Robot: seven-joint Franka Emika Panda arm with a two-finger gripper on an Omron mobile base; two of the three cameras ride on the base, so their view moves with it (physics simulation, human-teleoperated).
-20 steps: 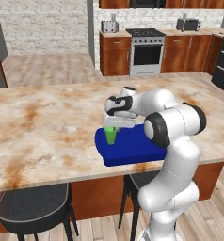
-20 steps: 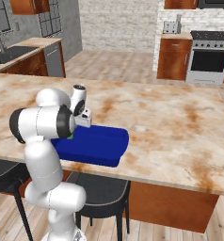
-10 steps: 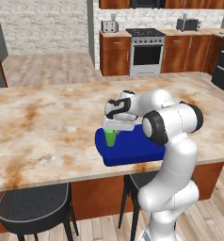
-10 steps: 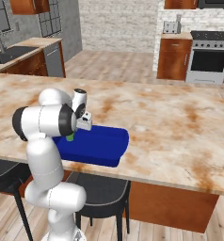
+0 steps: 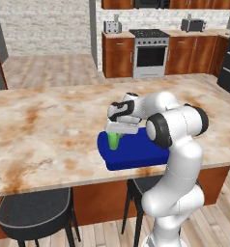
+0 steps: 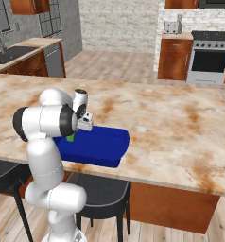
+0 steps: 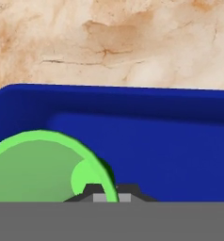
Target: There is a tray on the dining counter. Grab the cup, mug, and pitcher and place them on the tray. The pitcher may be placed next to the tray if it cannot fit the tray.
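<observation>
Gripper (image 5: pixel 118 131) clenched on rim of cup (image 5: pixel 114 140), cup over tray (image 5: pixel 136 152) at its left end, not yet released; mug, pitcher remain.

- No text, label, brand, number or sign can be read anywhere in these views.
- The tray (image 5: pixel 136 154) is plain blue, without markings.
- The cup (image 7: pixel 43 164) standing in the tray is plain green, unprinted.
- The surface (image 5: pixel 49 130) around the tray carries only rusty veining, no lettering.
- The stove (image 5: pixel 150 54) far behind the tray and the small appliances beside it are too small and blurred to show any writing.
</observation>
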